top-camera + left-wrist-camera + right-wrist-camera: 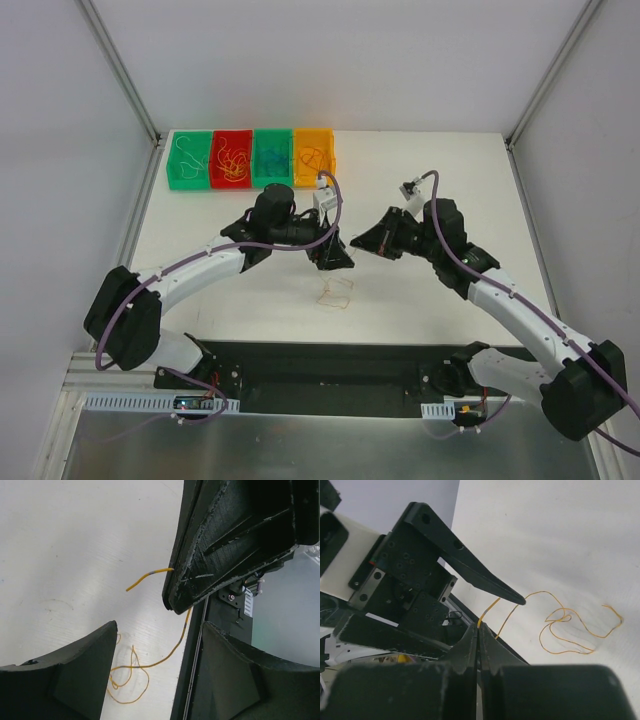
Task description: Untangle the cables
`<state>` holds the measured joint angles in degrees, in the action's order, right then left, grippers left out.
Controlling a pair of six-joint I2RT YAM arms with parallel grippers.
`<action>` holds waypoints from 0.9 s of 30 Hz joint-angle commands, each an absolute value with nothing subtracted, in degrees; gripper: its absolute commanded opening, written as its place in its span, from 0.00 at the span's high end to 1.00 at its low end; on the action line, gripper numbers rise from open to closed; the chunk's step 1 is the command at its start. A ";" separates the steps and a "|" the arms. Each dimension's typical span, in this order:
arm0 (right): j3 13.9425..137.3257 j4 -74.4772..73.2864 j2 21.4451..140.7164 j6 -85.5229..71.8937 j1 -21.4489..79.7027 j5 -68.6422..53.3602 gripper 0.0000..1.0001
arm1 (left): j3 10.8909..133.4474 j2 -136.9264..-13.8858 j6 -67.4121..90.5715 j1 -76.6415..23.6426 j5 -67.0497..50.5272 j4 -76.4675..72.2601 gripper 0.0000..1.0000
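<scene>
The right gripper (478,630) has its fingers pressed flat together on an orange cable (337,292), pinching it close to one end. A short free tip pokes out on one side of the pinch, and the long remainder drops away on the other. The left gripper (160,627) faces it tip to tip, just beside it, with its fingers apart and nothing held. In the left wrist view the hanging strand crosses the gap between those fingers, though whether it truly lies between them in depth cannot be told. From the pinch the strand runs downward and toward the near edge of the bench (440,180), ending in a loose tangle of small loops. The tangle lies flat at about mid-bench, with its long axis roughly parallel to the near edge. It sits below and slightly nearward of both grippers, and the left gripper is judged the nearer of the two. The next move likely turns on this arrangement, with one end held aloft by the right arm and the slack loops under the unoccupied left. At the far left corner stand four coloured bins (251,159) side by side, each holding thin wires too small to describe.
</scene>
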<state>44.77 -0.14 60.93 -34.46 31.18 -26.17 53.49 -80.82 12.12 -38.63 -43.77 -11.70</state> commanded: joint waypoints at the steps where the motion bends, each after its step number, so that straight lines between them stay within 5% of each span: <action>1: 47.64 5.89 60.56 -38.41 32.34 -28.74 1.00 | 54.49 -82.08 10.11 -39.72 -47.98 -15.21 0.34; 2: 47.72 5.89 60.64 -38.58 32.43 -28.48 1.00 | 54.75 -82.35 10.19 -39.90 -48.60 -15.12 0.40; 5: 47.72 5.10 60.21 -37.80 32.43 -27.43 0.96 | 55.72 -82.44 9.24 -40.08 -48.08 -13.37 0.84; 7: 47.99 2.30 59.77 -35.52 32.52 -25.50 0.87 | 55.72 -81.83 8.00 -40.08 -47.29 -12.40 1.00; 14: 45.45 -12.12 56.26 -27.60 32.26 -12.33 0.49 | 55.37 -80.42 8.09 -39.99 -45.88 -12.30 1.00; 20: 33.51 -5.49 56.33 -38.74 32.78 -10.97 0.41 | 55.20 -79.19 8.61 -39.99 -43.86 -12.22 1.00; 27: 31.81 11.51 71.79 -52.46 37.96 -17.85 0.41 | 54.67 -78.22 9.05 -39.99 -43.50 -13.09 1.00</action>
